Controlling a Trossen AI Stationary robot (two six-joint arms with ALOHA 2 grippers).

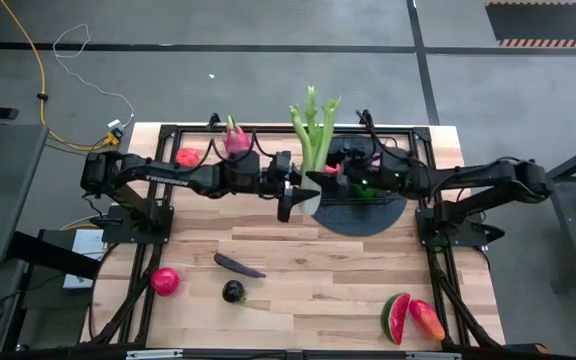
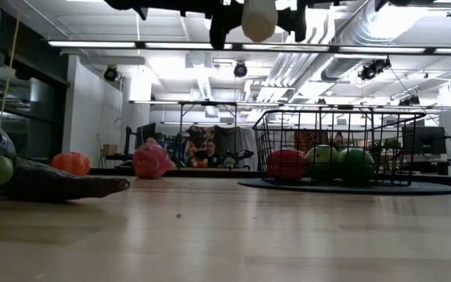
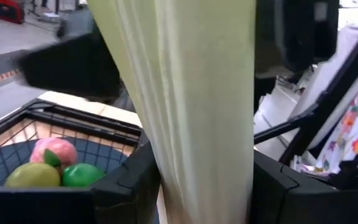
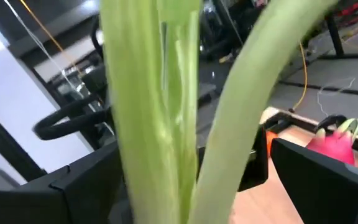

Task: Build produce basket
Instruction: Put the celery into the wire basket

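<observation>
The green celery is held high above the table, roughly upright, with its pale base down and its leafy top up. My left gripper is shut on the base. My right gripper is open, its fingers standing on either side of the green stalks. The black wire basket stands on a dark round mat below the celery. It holds a peach-coloured fruit, a red one and green ones. My left gripper pinches the celery's pale base end between its two fingers, which lie across the stalk. It comes level from the table's left. The celery is lifted clear, above the basket's left rim.
On the far left lie a pink dragon fruit and a red fruit. On the near side lie a red fruit, the purple eggplant, a dark round fruit, the watermelon slice and the mango.
</observation>
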